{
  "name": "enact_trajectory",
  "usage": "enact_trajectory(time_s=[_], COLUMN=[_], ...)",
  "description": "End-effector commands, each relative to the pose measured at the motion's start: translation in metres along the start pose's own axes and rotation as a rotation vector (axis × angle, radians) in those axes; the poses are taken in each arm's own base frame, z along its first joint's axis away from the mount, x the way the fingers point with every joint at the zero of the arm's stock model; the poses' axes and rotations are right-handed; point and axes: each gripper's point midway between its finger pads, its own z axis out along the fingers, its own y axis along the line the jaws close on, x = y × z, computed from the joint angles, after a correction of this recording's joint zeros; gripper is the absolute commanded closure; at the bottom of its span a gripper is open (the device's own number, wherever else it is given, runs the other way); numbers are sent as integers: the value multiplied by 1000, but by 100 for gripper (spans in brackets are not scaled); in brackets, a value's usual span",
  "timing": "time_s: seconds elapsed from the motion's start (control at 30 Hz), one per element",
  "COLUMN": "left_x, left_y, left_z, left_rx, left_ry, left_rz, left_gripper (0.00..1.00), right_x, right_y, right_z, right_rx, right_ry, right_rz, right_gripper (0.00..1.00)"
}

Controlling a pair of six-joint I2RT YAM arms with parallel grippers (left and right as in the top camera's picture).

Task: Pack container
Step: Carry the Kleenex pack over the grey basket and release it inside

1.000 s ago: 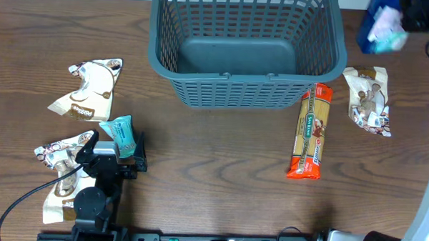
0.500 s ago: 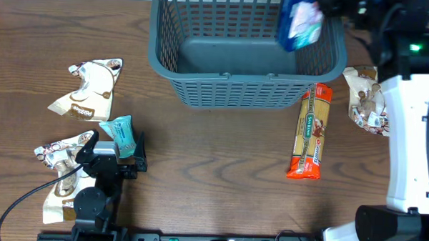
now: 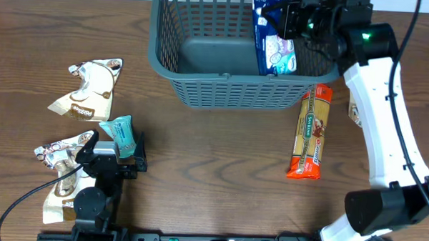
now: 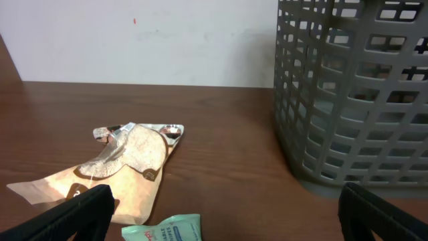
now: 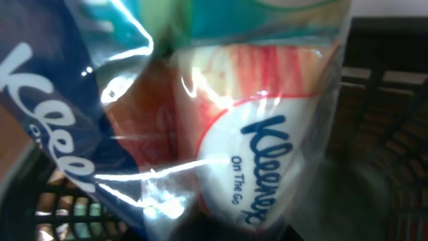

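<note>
Blue tissue pack (image 3: 273, 44) over grey container (image 3: 230, 92)

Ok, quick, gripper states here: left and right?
Left gripper: open, holding nothing.
Right gripper: closed on the Kleenex tissue pack.

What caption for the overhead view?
Right arm's fingers hold a blue plastic Kleenex tissue pack over the large dark grey lattice-sided plastic basket.

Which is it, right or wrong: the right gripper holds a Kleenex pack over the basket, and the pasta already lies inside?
Wrong on the pasta: the overhead view shows it on the table outside the basket. The right gripper does hold the Kleenex pack over the basket.
</note>
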Motion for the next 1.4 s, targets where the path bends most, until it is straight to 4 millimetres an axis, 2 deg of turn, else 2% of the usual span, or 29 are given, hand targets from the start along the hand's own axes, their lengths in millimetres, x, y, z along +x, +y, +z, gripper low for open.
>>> enact_trajectory(time_s=[0.0, 0.3, 0.57, 0.6, 0.67, 0.7, 0.77, 0.8, 0.87, 0.93, 1.1, 1.2, 1.27, 1.37], left_x=[18, 18, 18, 18, 18, 18, 18, 18, 18, 18, 18, 18, 18, 18], left_y=[1, 1, 1, 1, 1, 1, 1, 1, 1, 1, 1, 1, 1, 1], left_z=[1, 1, 1, 1, 1, 1, 1, 1, 1, 1, 1, 1, 1, 1], left_rx=[-7, -7, -7, -6, -7, -7, -7, -7, -7, -7, -7, -7, -7, -7], left_ry=[51, 51, 51, 51, 51, 51, 51, 51, 51, 51, 51, 51, 51, 51], left_rz=[2, 2, 2, 2, 2, 2, 2, 2, 2, 2, 2, 2, 2, 2], left_gripper=[2, 1, 1, 1, 2, 1, 1, 2, 1, 1, 1, 1, 1, 2], right_x=[-3, 27, 51, 52, 53, 52, 51, 52, 53, 52, 49, 37, 15, -36], right_y=[-5, -28, -43, -44, -44, -44, -44, -44, -44, -44, -43, -39, -33, -20], right_z=[5, 40, 58, 59, 59, 59, 59, 59, 59, 59, 59, 53, 43, 8], right_rx=[36, 70, 102, 103, 102, 101, 101, 100, 101, 101, 98, 92, 89, 101], right_ry=[-11, 101, 188, 192, 193, 190, 187, 190, 194, 193, 183, 154, 103, -23], right_rz=[-46, -9, 2, 3, -4, -7, -11, -13, -11, -13, -30, -41, -62, -99], right_gripper=[99, 99, 99, 93, 72, 67, 48, 34, 12, 1, 1, 1, 1, 1])
